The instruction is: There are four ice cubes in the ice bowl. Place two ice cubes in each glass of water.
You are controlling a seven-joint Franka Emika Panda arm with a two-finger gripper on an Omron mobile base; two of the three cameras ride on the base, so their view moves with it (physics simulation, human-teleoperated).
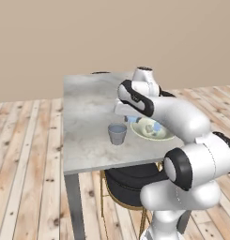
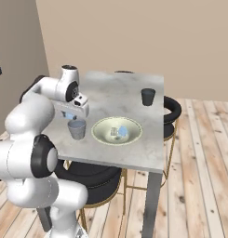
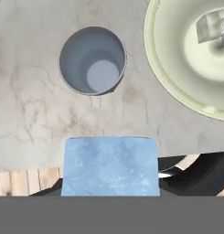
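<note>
Tabletop is grey marbled stone, set on a wooden plank floor with dark round stools tucked around it; another stool sits under the near edge. White arm reaches from the base out over the near part of the tabletop. Ice bowl, wide and cream-green, rests on the tabletop near the front edge, also seen at partly behind the arm and at in the hand view. Near glass of water stands upright just beside the bowl, apart from it, on the arm's side; same glass at and seen from above at. Second glass stands well apart, near the far right edge of the tabletop in the right base view. Gripper hangs just above and slightly behind the near glass. Fingers are hidden behind a pale blue ice cube that sits between them at the bottom of the hand view, so they read as pinching that cube; the same cube shows as a small blue patch at. Remaining ice cubes lie inside the bowl, one whitish cube at, exact count cannot be told
</note>
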